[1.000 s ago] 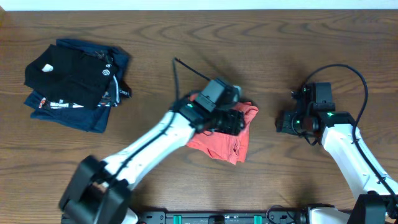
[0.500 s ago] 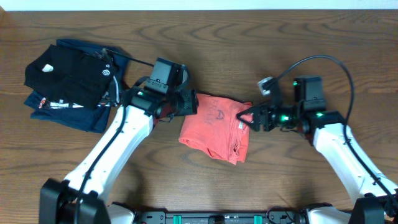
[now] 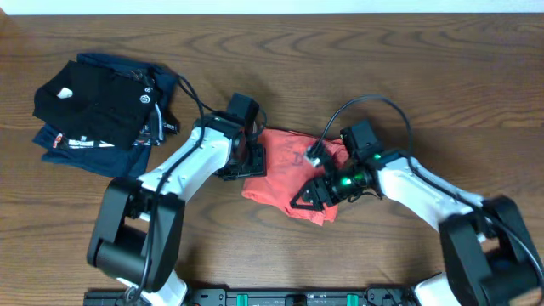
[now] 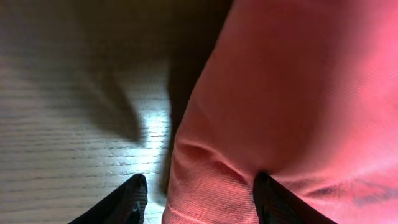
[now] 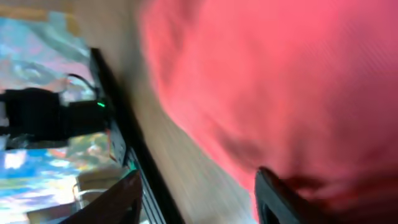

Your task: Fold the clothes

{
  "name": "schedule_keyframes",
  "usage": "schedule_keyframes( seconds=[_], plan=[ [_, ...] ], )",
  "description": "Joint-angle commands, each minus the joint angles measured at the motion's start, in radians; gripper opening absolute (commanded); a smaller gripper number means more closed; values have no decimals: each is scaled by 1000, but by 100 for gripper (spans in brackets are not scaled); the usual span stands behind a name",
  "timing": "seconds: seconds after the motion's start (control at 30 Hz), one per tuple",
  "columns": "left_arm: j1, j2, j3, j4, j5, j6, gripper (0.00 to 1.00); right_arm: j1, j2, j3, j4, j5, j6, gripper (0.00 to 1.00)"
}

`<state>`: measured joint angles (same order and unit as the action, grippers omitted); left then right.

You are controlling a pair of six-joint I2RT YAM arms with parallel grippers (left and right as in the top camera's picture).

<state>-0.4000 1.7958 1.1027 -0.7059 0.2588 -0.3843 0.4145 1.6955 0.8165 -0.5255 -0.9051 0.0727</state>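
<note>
Nearest me, my right gripper (image 3: 310, 197) is at the near hem of the T-shirt (image 3: 285, 177), mid-table, fingers apart. Its wrist view is blurred, so I might pinch one layer only and spill the fold. Farther back, my left gripper (image 3: 246, 161) straddles the shirt's left edge, also apart. Closing there could drag cloth toward the dark pile (image 3: 93, 102) at the far-left corner.

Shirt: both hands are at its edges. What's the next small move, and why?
Probably shut the right hand on the shirt: its fingers stand open at the near hem, though that view is blurred. The left hand is open too, astride the left edge.
</note>
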Motion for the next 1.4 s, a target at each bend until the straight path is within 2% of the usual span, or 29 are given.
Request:
schedule_keyframes(
  seconds=[0.0,0.17,0.4,0.57,0.77,0.83,0.9,1.0,1.23,1.33,1.37],
  plan=[
    [3,44,-3,-34,-15,18,56,-7,68,11,-58,131,7,52],
    [-2,53,-4,-69,-13,13,56,-72,107,12,-97,462,108,50],
    [-76,52,-4,-151,-11,-117,50,-171,102,51,4,632,106,50],
    [-166,35,-4,-161,-17,-191,50,-223,102,147,12,781,103,52],
    [-153,-82,2,-188,-142,-204,52,-241,70,324,-145,785,83,52],
    [-127,-143,4,-183,-183,-192,59,-241,47,361,-185,785,84,52],
    [-99,-203,6,-161,-225,-184,70,-240,17,377,-213,771,84,53],
    [-60,-267,6,-72,-253,-111,73,-233,-26,377,-263,687,83,54],
    [-21,-239,5,119,-252,33,72,-191,-33,334,-364,464,71,52],
    [-21,-188,5,123,-234,33,58,-154,-33,290,-363,426,61,51],
    [-21,-167,5,119,-211,33,58,-140,-33,272,-357,433,61,51]
  ],
)
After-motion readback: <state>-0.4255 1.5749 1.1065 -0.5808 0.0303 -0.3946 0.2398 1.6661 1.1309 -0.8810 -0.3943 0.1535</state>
